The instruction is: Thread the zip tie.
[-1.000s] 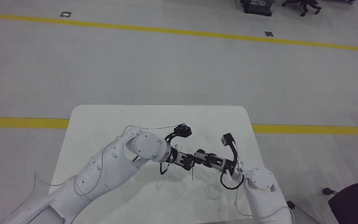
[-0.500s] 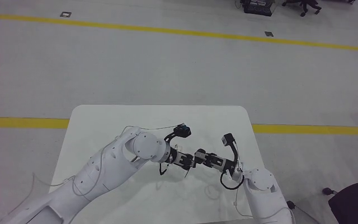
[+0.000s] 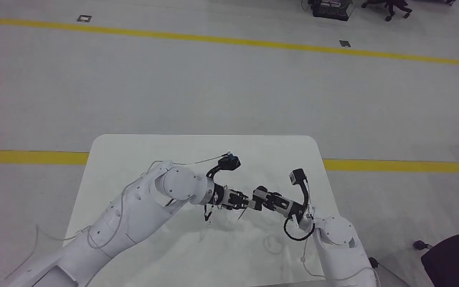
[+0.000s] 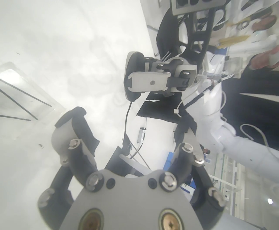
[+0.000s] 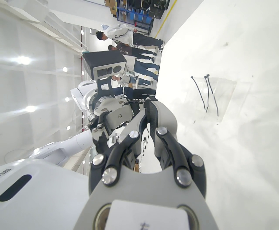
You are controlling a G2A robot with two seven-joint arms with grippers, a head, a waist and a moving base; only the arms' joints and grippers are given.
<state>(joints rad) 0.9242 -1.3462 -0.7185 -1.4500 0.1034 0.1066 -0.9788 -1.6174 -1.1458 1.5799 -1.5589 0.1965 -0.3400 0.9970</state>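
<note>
- one zip tie (image 4: 127, 117) hangs from my right claw (image 4: 129, 81), which is pinched tight on it above the surface's (image 3: 143, 165) middle.
- my left claw (image 4: 127, 122) faces it, fingers apart.
- three more ties (image 5: 198, 92) lie in one clear tray (image 5: 226, 91).
- since a second ago the left wrist has rolled, and the held tie now slants.

The white tabletop (image 3: 143, 154) has rounded corners, and a clear plastic tray (image 5: 228, 93) lies flat on it (hard to make out against the white from above). Around it spreads a pale grey floor (image 3: 215, 93) crossed by two yellow lines, one far off (image 3: 215, 39) and one running behind the tabletop's far edge (image 3: 43, 156), with two small dark square plates (image 3: 84, 18) (image 3: 345, 44) near the far line. In the room behind are white shelving (image 5: 43, 65) and a blue rack (image 5: 130, 15).
</note>
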